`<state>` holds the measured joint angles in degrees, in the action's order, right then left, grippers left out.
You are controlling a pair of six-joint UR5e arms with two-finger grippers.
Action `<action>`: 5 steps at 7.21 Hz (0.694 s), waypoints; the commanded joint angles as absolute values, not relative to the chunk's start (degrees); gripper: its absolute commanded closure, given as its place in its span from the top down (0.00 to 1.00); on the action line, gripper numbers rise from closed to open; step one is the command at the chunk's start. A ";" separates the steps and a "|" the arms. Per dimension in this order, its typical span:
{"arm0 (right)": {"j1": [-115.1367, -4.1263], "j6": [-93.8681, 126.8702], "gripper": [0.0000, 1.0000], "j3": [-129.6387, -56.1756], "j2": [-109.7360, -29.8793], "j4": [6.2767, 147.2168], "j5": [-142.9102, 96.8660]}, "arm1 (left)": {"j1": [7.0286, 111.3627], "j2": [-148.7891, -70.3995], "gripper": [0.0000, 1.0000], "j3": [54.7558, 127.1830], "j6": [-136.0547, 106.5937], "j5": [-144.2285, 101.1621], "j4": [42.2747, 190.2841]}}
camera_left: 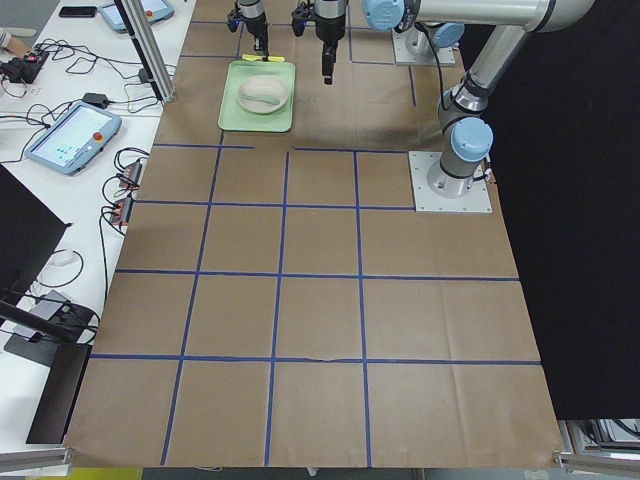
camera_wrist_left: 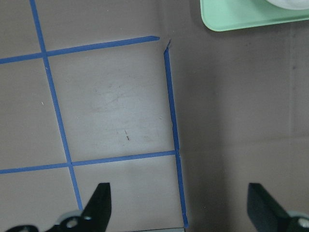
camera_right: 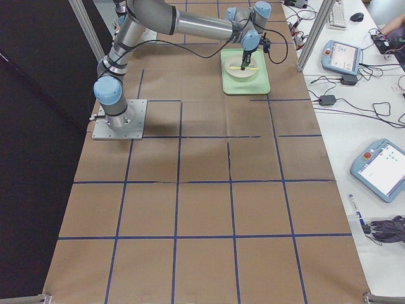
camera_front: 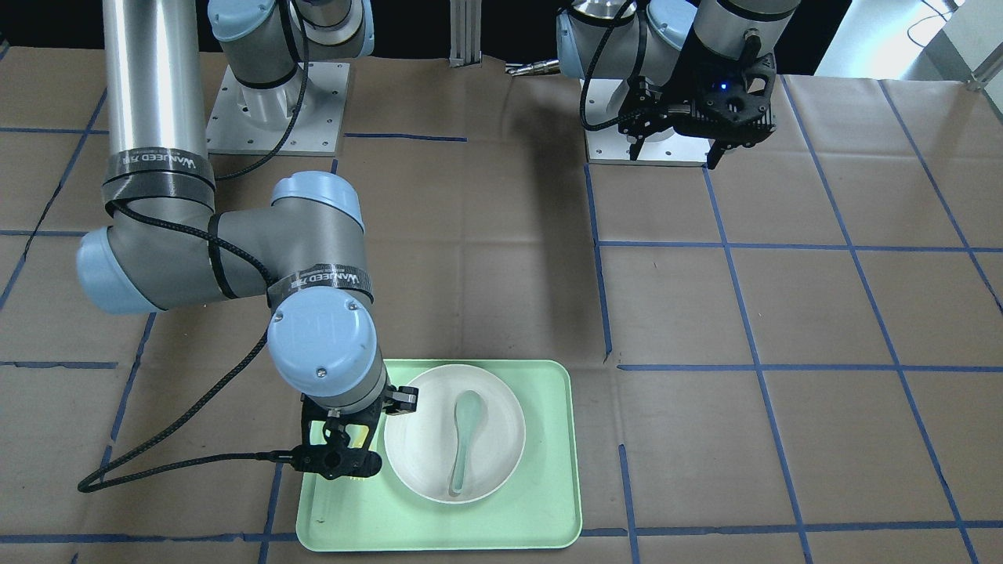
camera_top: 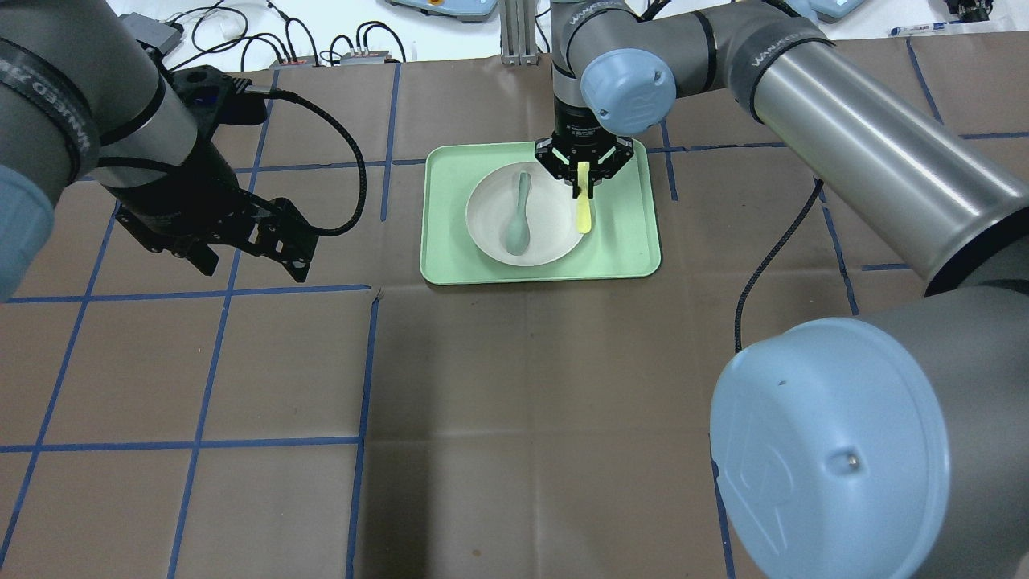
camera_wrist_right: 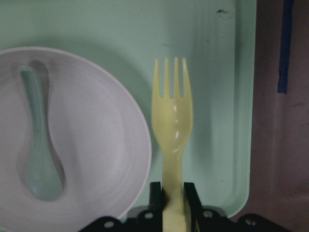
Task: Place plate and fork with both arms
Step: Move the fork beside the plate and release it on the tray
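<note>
Yellow fork (camera_wrist_right: 173, 121) is clamped by its handle in the right tool (camera_wrist_right: 173, 200), over the tray (camera_wrist_right: 217, 72) beside the plate (camera_wrist_right: 96, 145); left tool (camera_wrist_left: 181, 208) gapes wide, empty.

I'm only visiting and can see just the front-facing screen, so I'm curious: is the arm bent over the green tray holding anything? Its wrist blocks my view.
Observer: Yes. Its wrist camera shows the right gripper shut on the handle of a pale-yellow fork.
Visitor: Is the fork on the plate?
Observer: No. It sits beside the plate, over a bare part of the tray, with its tines pointing away from the gripper. I can't tell whether it touches the tray.
Visitor: And the other arm, at the back?
Observer: Its wrist camera shows the left gripper wide open and holding nothing, with only brown paper and blue tape below it.
</note>
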<state>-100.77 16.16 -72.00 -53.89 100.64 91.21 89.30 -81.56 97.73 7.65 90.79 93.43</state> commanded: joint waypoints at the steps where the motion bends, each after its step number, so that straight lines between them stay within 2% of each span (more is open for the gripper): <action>1: -98.80 15.03 0.01 -75.48 -53.44 103.95 91.14 | 89.30 -81.56 1.00 97.73 7.65 90.88 93.43; 3: -97.13 13.46 0.02 -79.79 -51.87 111.93 91.14 | 89.30 -81.56 1.00 97.82 7.65 90.88 93.43; 5: -97.29 13.53 0.02 -79.37 -49.84 113.64 90.88 | 89.38 -81.65 1.00 97.82 7.65 90.79 93.43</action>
